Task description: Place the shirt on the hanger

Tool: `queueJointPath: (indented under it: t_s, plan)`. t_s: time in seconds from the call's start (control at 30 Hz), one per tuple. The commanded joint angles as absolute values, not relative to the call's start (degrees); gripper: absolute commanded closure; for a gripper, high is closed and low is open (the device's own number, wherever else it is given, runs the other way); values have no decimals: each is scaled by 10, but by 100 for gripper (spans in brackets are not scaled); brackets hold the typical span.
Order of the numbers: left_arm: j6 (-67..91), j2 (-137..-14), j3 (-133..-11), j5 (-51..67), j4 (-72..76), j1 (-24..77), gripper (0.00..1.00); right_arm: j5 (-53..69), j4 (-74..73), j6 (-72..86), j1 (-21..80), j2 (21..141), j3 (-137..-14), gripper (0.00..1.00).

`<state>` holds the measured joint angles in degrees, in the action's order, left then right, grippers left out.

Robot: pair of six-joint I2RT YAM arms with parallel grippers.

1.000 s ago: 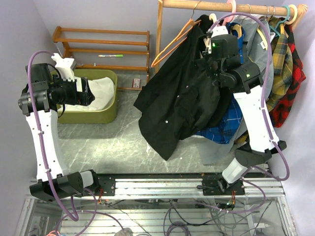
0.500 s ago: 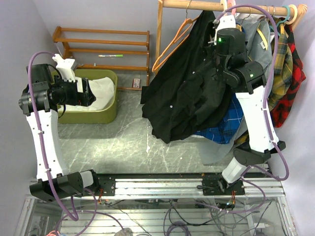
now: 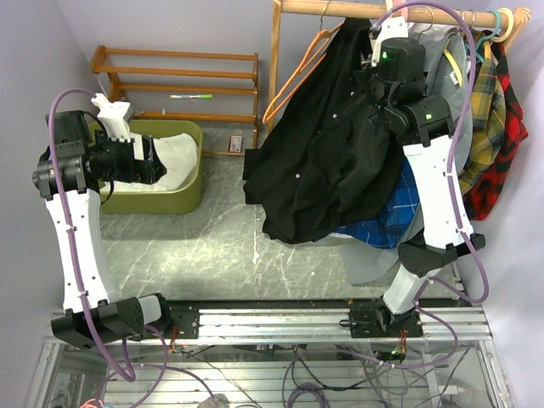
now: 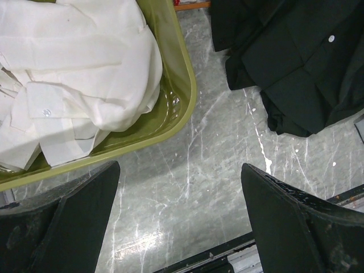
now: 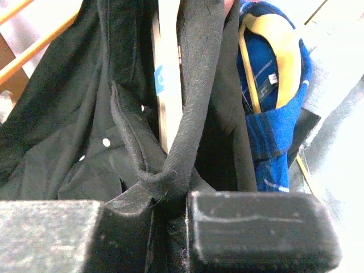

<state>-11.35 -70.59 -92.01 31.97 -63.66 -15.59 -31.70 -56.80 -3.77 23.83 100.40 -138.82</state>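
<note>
Hanging: shirt [image 3: 323, 161] lifted to rail [image 3: 340, 8]; hanger partly visible; seating unconfirmed
Right gripper [image 5: 168, 199]: clamped on shirt fabric
Left gripper [image 4: 179, 222]: spread, idle

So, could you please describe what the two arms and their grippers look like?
The left arm and right arm share white, flat-sided links and chunky black joints. A purple cable loops along each. Small green lights glow on the right one. The left gripper and right gripper have matte black fingers, the right's scuffed.
</note>
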Motion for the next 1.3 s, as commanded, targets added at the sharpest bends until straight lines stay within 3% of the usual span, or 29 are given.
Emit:
queueJointPath:
  t_s: [0.0, 0.5, 1.27]
  plan:
    - [-118, -698, -915, 341, -630, -157, 1, -276, -478, -52, 214, 993, -1390, 100]
    - [-122, -714, -920, 353, -632, -158, 1, -143, -432, -83, 160, 1021, -1397, 100]
    - [-126, -724, -913, 354, -631, -158, 1, -58, -516, -27, 137, 1072, -1415, 100]
